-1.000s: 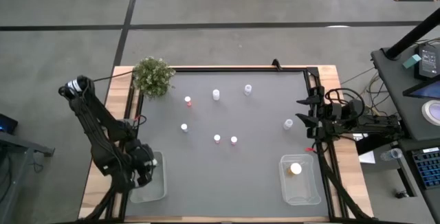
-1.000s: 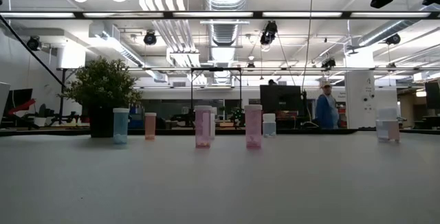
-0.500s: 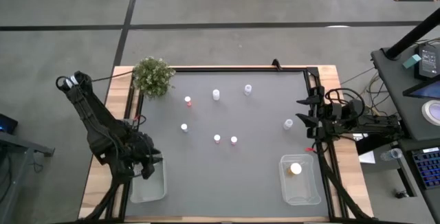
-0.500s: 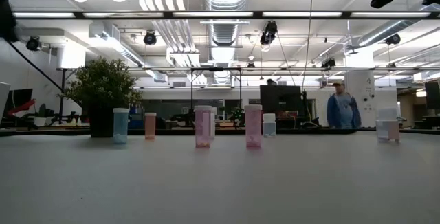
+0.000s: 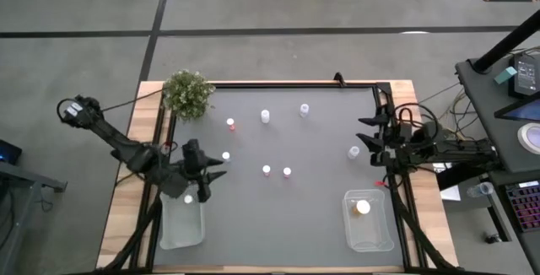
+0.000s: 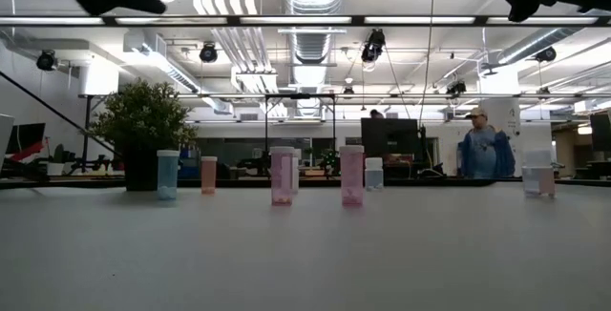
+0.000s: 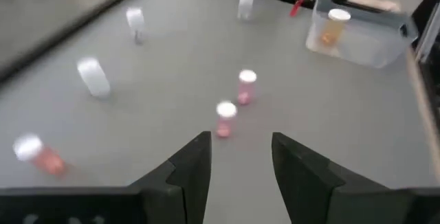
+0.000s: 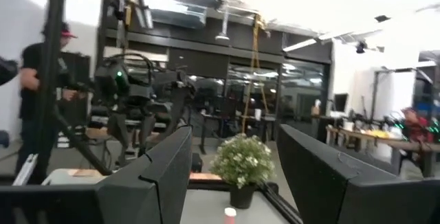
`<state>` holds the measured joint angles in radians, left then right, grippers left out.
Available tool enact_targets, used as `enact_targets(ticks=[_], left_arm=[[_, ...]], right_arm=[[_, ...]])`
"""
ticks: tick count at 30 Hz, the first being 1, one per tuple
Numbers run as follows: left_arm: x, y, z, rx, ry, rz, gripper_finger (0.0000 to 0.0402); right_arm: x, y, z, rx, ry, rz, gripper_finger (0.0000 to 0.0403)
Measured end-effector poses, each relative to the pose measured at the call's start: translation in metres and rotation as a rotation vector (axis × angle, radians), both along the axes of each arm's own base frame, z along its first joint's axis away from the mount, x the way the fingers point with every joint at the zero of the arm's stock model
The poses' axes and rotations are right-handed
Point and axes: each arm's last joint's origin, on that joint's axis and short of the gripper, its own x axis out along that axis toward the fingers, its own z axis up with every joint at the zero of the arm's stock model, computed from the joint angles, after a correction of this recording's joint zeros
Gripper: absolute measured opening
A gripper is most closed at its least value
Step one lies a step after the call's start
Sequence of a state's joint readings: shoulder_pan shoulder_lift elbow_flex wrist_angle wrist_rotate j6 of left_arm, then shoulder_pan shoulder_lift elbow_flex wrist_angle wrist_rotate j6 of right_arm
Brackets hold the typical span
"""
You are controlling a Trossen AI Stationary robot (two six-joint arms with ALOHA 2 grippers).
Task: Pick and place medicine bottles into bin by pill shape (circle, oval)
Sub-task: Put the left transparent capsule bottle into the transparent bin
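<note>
Several small white-capped bottles stand upright on the grey mat: a reddish one (image 5: 229,124), pale ones (image 5: 265,115) (image 5: 304,109) (image 5: 226,156) (image 5: 353,152), and a pink pair (image 5: 266,170) (image 5: 287,172). The pair also shows in the left wrist view (image 7: 225,117) (image 7: 246,86). My left gripper (image 5: 207,179) (image 7: 237,157) is open and empty, above the mat just past the left bin's far end (image 5: 192,201), pointing at the pink pair. A white cap (image 5: 187,197) shows in that bin. My right gripper (image 5: 371,137) (image 8: 234,172) is open and empty at the right edge.
The right bin (image 5: 384,237) holds an orange bottle (image 5: 363,207). A green potted plant (image 5: 187,94) stands at the far left corner. A black frame runs along the mat's far and right edges. A person (image 6: 485,149) stands in the room beyond the table.
My left gripper has risen from over the left bin and swung toward the table's middle and far side, toward the standing bottles, staying open and empty. The bottles have not moved.
</note>
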<state>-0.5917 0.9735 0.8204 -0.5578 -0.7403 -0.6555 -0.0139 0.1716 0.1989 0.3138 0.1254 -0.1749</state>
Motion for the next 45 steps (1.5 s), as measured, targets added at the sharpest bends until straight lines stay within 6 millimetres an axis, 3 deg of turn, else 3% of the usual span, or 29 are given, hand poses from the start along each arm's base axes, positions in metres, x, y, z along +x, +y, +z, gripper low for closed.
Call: enact_targets(ticks=[7,18,26,29,39,45], left_arm=[[0.014,0.033,0.007,0.232,0.044,-0.130,0.0134],[0.031,0.066,0.022,0.580,-0.027,-0.170,0.0134],[0.034,0.081,0.019,0.625,-0.063,-0.230,0.0134],[0.032,0.085,0.013,0.661,-0.136,-0.245,0.0134],[0.018,0.102,0.005,0.726,-0.332,-0.094,0.0134],[0.008,0.116,0.003,0.733,-0.323,0.000,0.0134]], right_arm=[[0.017,0.000,0.009,0.099,0.065,0.021,0.0201],[0.075,-0.001,0.019,0.245,0.322,0.031,0.0201],[0.108,-0.002,0.020,0.328,0.461,0.021,0.0201],[0.120,-0.002,0.030,0.347,0.454,0.022,0.0201],[0.168,-0.003,0.033,0.396,0.616,-0.032,0.0201],[0.199,-0.009,0.041,0.426,0.716,-0.123,0.0201]])
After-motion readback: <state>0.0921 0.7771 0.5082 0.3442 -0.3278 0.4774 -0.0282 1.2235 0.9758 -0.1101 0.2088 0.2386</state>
